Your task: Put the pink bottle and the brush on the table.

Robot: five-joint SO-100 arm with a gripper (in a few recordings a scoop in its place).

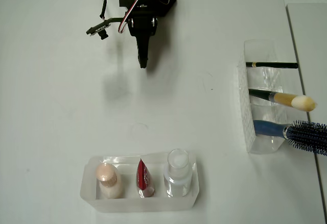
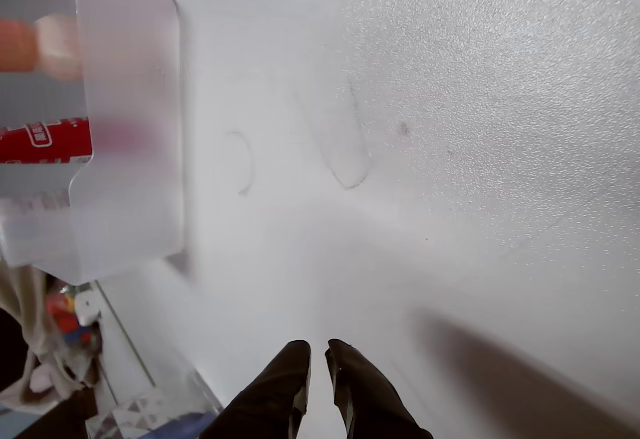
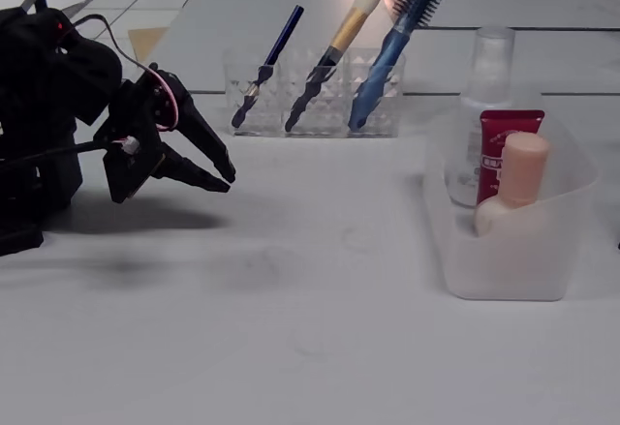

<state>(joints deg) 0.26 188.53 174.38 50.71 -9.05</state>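
The pink bottle [image 1: 108, 180] [image 3: 523, 169] stands upright at one end of a translucent tray [image 1: 90, 193] [image 3: 504, 265]; the wrist view catches it at the top left [image 2: 30, 44]. The brush [image 1: 286, 100] [image 3: 345, 30], dark-handled with a gold ferrule and cream tip, stands in the middle slot of a clear holder [image 1: 247, 101] [image 3: 315, 106]. My black gripper [image 1: 142, 62] [image 2: 318, 351] [image 3: 228, 179] hovers low over the white table [image 1: 61, 112], far from both, its fingers nearly together with nothing between them.
A red tube [image 1: 144, 178] [image 3: 506, 130] and a clear bottle with a white cap [image 1: 178, 175] [image 3: 489, 57] share the tray. A thin dark pencil [image 1: 273, 65] and a blue-handled hairbrush [image 1: 306, 134] [image 3: 402, 28] stand in the holder. A table seam runs along the right [image 1: 301, 55].
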